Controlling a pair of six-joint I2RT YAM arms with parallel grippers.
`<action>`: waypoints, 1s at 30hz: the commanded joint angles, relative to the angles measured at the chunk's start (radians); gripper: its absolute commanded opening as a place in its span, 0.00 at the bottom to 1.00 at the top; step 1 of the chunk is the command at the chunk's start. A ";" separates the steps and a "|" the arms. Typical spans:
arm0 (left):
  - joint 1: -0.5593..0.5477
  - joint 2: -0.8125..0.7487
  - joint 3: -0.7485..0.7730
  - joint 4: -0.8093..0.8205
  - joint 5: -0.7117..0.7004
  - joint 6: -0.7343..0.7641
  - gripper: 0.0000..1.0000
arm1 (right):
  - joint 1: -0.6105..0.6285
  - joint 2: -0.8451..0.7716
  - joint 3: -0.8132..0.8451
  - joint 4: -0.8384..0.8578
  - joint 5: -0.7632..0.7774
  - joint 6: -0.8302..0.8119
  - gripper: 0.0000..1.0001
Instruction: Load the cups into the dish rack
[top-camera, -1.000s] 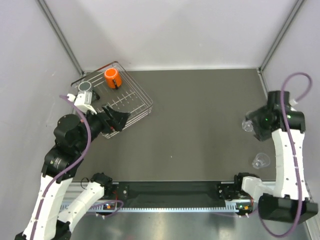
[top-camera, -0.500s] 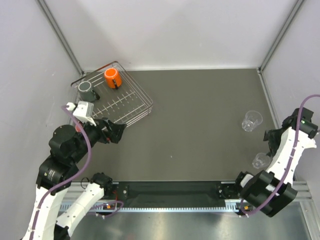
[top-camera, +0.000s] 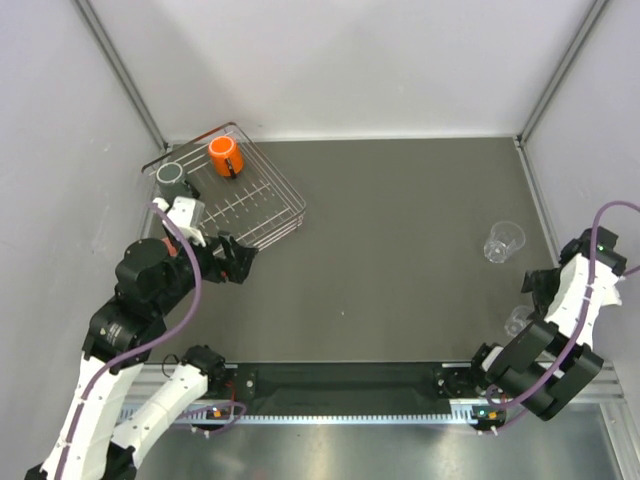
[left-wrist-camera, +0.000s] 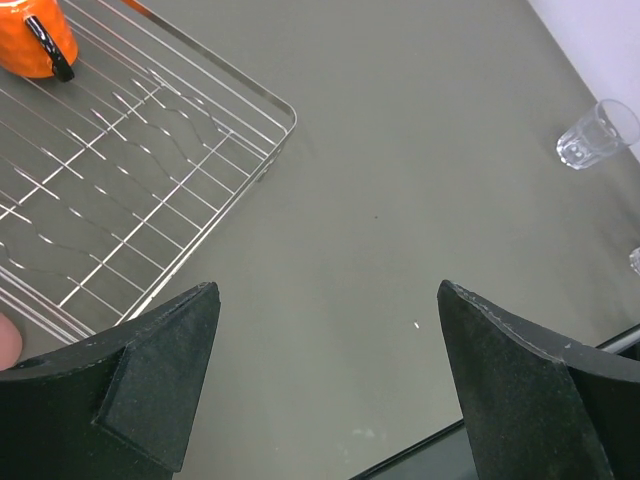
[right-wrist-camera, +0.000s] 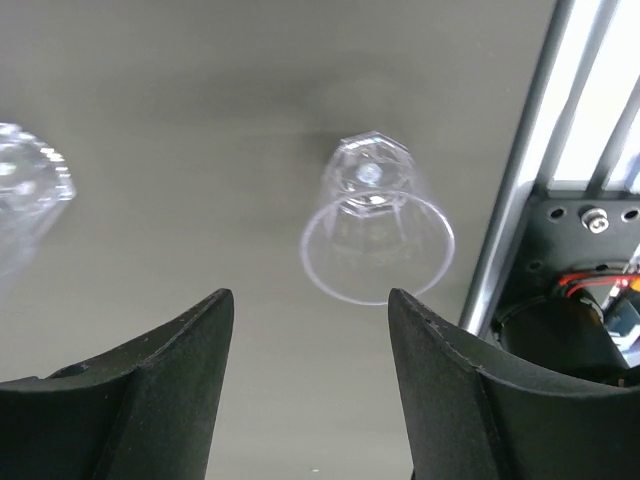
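Observation:
The wire dish rack (top-camera: 268, 206) sits at the far left and also shows in the left wrist view (left-wrist-camera: 283, 108). The orange mug (top-camera: 226, 156) (left-wrist-camera: 28, 42) and the dark grey cup (top-camera: 170, 175) stand in it. One clear tumbler (top-camera: 503, 241) (left-wrist-camera: 597, 135) stands at the right. A second clear tumbler (top-camera: 517, 320) (right-wrist-camera: 375, 230) stands nearer, by the right edge. My left gripper (top-camera: 236, 258) (left-wrist-camera: 328, 292) is open and empty, just off the rack's near corner. My right gripper (top-camera: 534, 286) (right-wrist-camera: 310, 297) is open and empty, just short of the near tumbler.
A metal rail (right-wrist-camera: 512, 195) runs along the table's right edge, close to the near tumbler. The far tumbler shows at the left edge of the right wrist view (right-wrist-camera: 25, 200). The black mounting rail (top-camera: 340, 380) lies along the near edge.
My right arm has swung from beside the far tumbler back to the right edge, facing the near tumbler. My left gripper has stayed close to the rack's near corner.

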 joint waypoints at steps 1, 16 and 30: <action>-0.006 0.026 0.017 0.026 -0.011 0.021 0.95 | -0.011 -0.010 -0.038 0.059 0.040 0.029 0.63; -0.057 0.087 0.154 -0.087 -0.078 0.074 0.95 | 0.000 0.019 -0.242 0.283 0.054 0.052 0.63; -0.058 0.087 0.212 -0.139 -0.064 0.082 0.95 | 0.013 -0.002 -0.161 0.216 0.069 0.061 0.62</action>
